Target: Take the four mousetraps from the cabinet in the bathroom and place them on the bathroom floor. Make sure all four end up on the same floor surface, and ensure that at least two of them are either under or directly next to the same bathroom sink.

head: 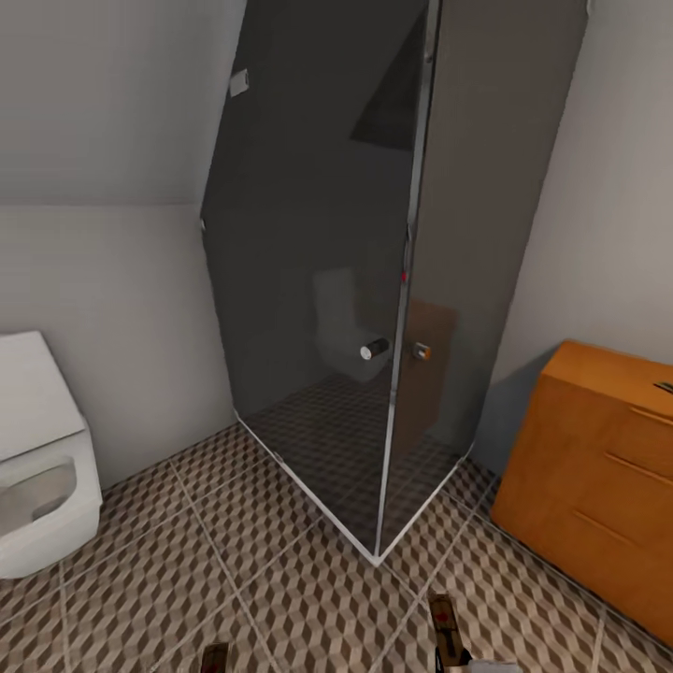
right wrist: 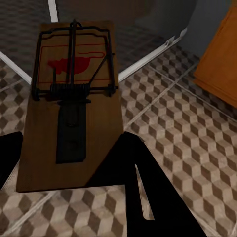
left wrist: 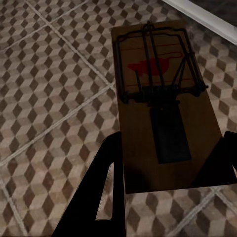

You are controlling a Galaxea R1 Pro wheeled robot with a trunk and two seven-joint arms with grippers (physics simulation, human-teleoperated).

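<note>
Left gripper [left wrist: 168, 163] clamps mousetrap [left wrist: 163, 98]; right gripper [right wrist: 74, 163] clamps second mousetrap [right wrist: 74, 98]; head: cabinet [head: 598, 467]

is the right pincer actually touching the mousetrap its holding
Touching. In the right wrist view the mousetrap sits between the two dark fingers of the right pincer, and both meet the board's side edges with no gap.

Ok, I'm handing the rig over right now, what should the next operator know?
Left gripper: shut on a mousetrap, held above the bathroom floor.
Right gripper: shut on a second mousetrap.
The cabinet stands at the right, the toilet at the left, the glass shower straight ahead.
Done: two traps picked up. No trap lies on the tiles here.
Left: find the sink, set these down beside it, then see to the other two.
</note>
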